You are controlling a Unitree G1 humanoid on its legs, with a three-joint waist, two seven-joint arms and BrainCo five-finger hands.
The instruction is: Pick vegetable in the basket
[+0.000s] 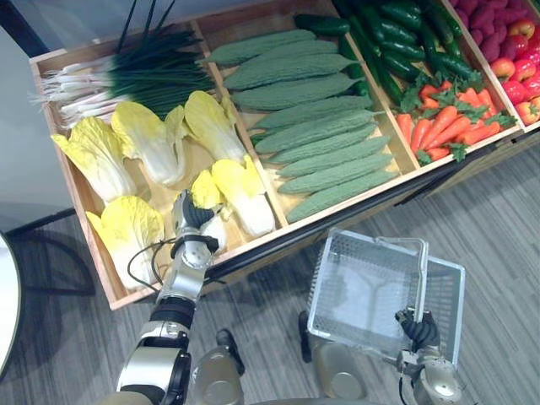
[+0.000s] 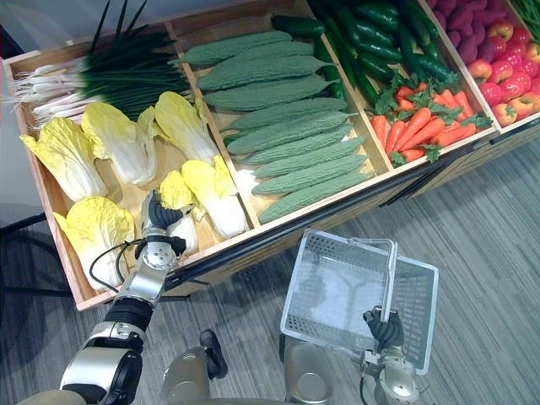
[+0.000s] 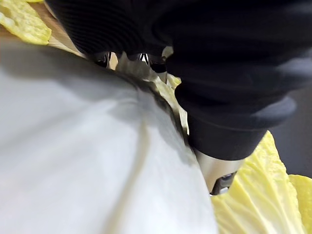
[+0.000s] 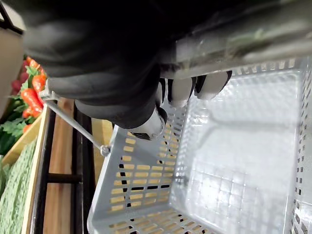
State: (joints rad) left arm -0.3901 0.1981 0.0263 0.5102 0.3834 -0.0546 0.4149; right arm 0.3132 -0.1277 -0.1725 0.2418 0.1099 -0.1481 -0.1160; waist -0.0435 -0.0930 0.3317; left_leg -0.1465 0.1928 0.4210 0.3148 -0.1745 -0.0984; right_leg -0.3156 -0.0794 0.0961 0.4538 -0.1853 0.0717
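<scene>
A small napa cabbage (image 1: pixel 206 189) with a white stalk (image 3: pixel 97 161) lies at the front of the cabbage compartment. My left hand (image 1: pixel 192 214) lies on it, the thumb (image 3: pixel 222 173) down one side and the fingers curled over the other. Several more napa cabbages (image 1: pixel 152 139) lie around it. Lower right, over the floor, hangs a grey plastic basket (image 1: pixel 371 241) with nothing in it. My right hand (image 1: pixel 419 331) is shut on its metal handle (image 1: pixel 422 278); the right wrist view shows the fingers (image 4: pixel 183 90) hooked over the handle above the basket wall (image 4: pixel 141 195).
The wooden display crate (image 1: pixel 253 245) also holds spring onions (image 1: pixel 126 72), bitter gourds (image 1: pixel 321 135), cucumbers (image 1: pixel 405 38), carrots (image 1: pixel 447 126), red peppers (image 1: pixel 519 76) and purple roots (image 1: pixel 489 25). A white tabletop edge (image 1: pixel 5 312) shows at far left. Grey plank floor lies around the basket.
</scene>
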